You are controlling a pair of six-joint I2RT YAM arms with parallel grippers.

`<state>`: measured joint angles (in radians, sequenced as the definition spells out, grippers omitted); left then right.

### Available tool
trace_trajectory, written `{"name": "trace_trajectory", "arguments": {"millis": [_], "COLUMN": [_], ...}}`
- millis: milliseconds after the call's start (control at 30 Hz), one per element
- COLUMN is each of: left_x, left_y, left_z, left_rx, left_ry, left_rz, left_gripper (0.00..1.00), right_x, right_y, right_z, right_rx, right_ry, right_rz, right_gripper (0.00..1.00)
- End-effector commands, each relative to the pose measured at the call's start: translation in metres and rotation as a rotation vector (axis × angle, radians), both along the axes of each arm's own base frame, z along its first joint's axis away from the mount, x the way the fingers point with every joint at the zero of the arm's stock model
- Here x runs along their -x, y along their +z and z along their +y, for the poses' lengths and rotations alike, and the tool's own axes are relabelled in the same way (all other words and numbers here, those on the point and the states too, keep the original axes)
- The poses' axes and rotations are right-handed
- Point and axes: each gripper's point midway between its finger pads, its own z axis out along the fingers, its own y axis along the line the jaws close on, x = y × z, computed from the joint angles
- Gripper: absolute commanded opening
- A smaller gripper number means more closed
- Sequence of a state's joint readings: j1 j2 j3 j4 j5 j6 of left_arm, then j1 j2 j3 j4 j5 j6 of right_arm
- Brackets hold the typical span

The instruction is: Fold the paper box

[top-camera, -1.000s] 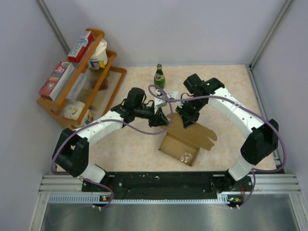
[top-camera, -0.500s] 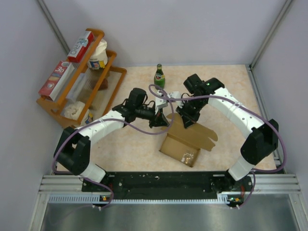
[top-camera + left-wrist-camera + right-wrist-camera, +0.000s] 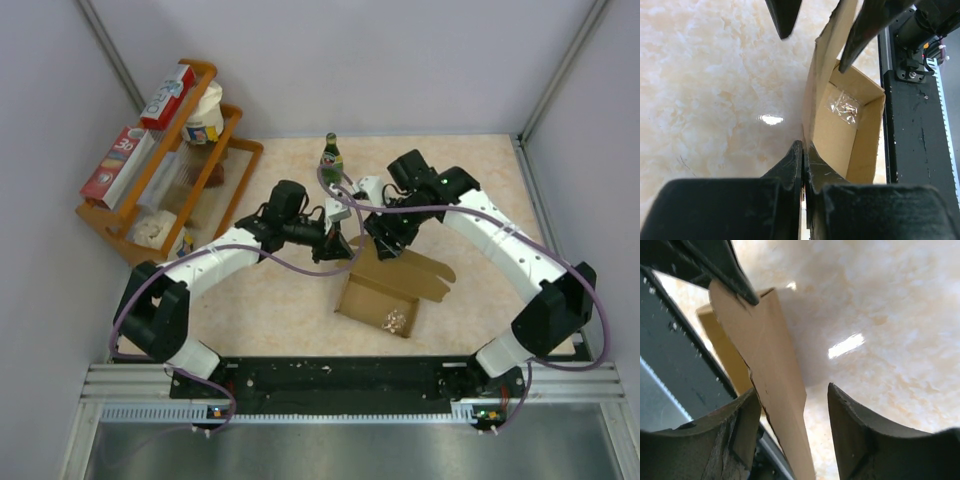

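Pale marbled surface (image 3: 480, 190) carries the open box (image 3: 380, 292) near its middle, one flap upright. Left end effector (image 3: 343, 248) pinches the box's wall; right end effector (image 3: 386, 250), wide, straddles the flap. Step, as judged: flap folding. Next: draw the right back from the flap, keeping the left's hold. Small packet (image 3: 394, 320) inside.

Right gripper (image 3: 792, 390) sits with its jaws wide apart, and the paper box (image 3: 765, 350) sends a brown flap up between them, right against one finger, clear of the other. A dark fingertip (image 3: 740, 285) meets the flap's top corner, with the marbled table (image 3: 880, 305) glinting behind.
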<state>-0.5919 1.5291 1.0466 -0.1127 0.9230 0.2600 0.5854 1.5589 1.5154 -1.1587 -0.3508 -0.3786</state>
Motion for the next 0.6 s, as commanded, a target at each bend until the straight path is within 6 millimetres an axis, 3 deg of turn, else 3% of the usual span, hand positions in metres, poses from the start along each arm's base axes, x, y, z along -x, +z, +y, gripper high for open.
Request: {"name": "trace_trajectory", "arguments": {"millis": [0, 100, 200, 267, 433, 567], "left_x": [-0.004, -0.01, -0.013, -0.017, -0.025, -0.035], "left_y": [0.002, -0.003, -0.005, -0.006, -0.005, -0.006], "left_z": [-0.001, 0.0, 0.001, 0.003, 0.011, 0.023], "left_rx": [-0.006, -0.013, -0.018, -0.023, -0.038, -0.035], "left_ry": [0.035, 0.06, 0.076, 0.096, 0.146, 0.192], "left_rz": [0.003, 0.012, 0.019, 0.015, 0.012, 0.029], "left_gripper": [0.0, 0.0, 0.0, 0.0, 0.0, 0.0], "right_x": [-0.037, -0.047, -0.054, -0.058, -0.065, -0.052], "right_y": [0.055, 0.077, 0.096, 0.094, 0.086, 0.074], "right_z": [0.006, 0.003, -0.002, -0.014, -0.052, -0.07], "right_rx": [-0.128, -0.24, -0.348, -0.355, -0.353, -0.432], "right_ry": [-0.152, -0.265, -0.357, -0.446, -0.685, -0.784], "right_rz": [-0.252, -0.296, -0.351, -0.355, -0.324, -0.295], "right_gripper": [0.55, 0.56, 0.67, 0.74, 0.77, 0.76]}}
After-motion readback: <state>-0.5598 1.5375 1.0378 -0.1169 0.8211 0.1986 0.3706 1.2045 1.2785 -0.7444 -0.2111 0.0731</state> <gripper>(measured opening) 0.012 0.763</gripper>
